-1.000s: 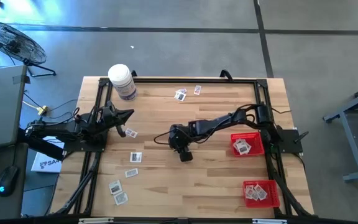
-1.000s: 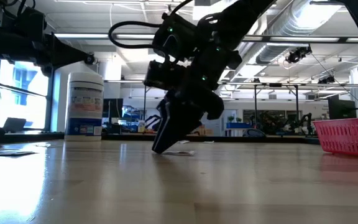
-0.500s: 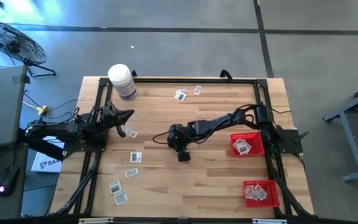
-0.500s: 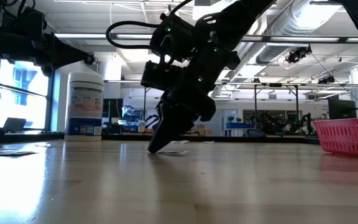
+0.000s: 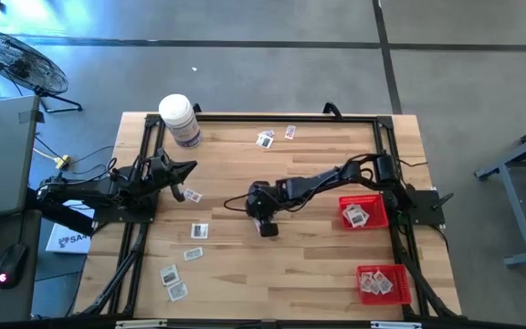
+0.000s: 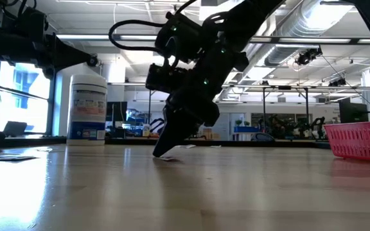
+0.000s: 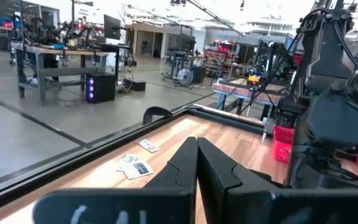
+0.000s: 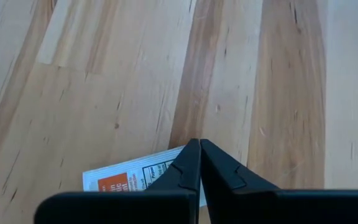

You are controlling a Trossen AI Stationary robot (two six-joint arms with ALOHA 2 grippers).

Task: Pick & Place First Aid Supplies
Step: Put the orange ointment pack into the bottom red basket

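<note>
My right gripper [image 5: 268, 228] [image 8: 195, 142] stands mid-table, slanting down, its fingertips at the wood, shut over a first aid packet [image 8: 129, 177], white with an orange patch. The gripper hides part of this packet in the high view. Other packets lie loose: two at the far edge [image 5: 265, 139], several at the near left [image 5: 193, 254], one [image 5: 193, 195] below my left gripper [image 5: 190, 167]. That gripper hangs shut over the table's left side and touches nothing. My right gripper has the packet under its two shut fingertips. The fingers come slanting down from the table's right side. In the low view the packet [image 6: 169, 156] touches the table by the fingertips, and its other end [image 6: 186, 146] tilts up behind them.
Two red mesh baskets with packets in them stand at the right, one mid-right [image 5: 379, 215] and one near the front corner [image 5: 400, 285]. A white bottle [image 5: 179, 119] stands at the far left. Bare wood lies between my right gripper and the baskets.
My right gripper has shut its fingers at the table top over the packet, with its wrist tipping a little. The packet lay flat beside the fingertips a second ago; now its end behind the fingers is tilted up.
</note>
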